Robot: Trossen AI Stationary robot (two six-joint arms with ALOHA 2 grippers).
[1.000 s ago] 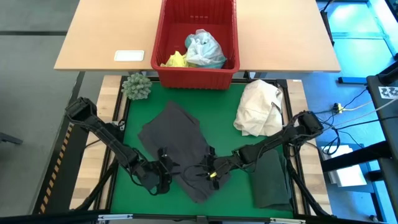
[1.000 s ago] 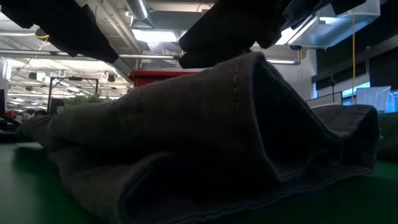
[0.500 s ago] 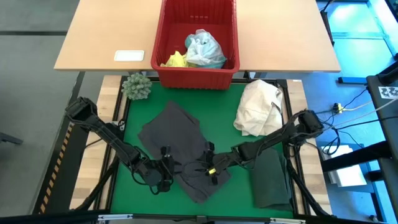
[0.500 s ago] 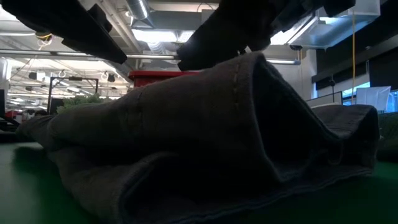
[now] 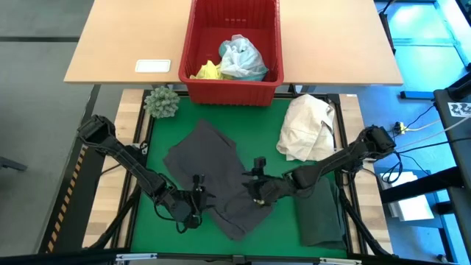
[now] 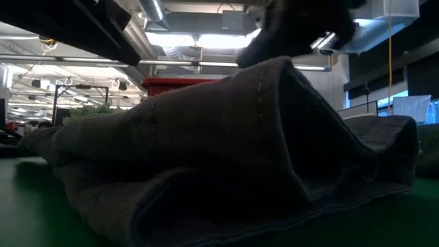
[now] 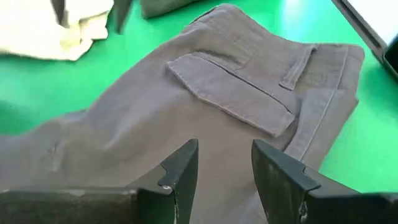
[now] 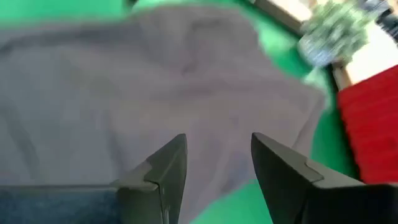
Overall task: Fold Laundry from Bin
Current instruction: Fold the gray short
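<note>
High view: right pincer (image 5: 255,182) shifted rightward over grey garment (image 5: 213,173).

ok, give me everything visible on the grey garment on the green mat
The grey cloth garment lies on the green mat, partly folded and rumpled, angled across the middle. It looks like heavy cotton with stitched seams, a flapped pocket and a belt loop, so likely trousers or shorts. The left gripper and right gripper both hang open over its near end, neither gripping it.

Matt grey cloth garment (image 5: 213,173), stitched seams
</note>
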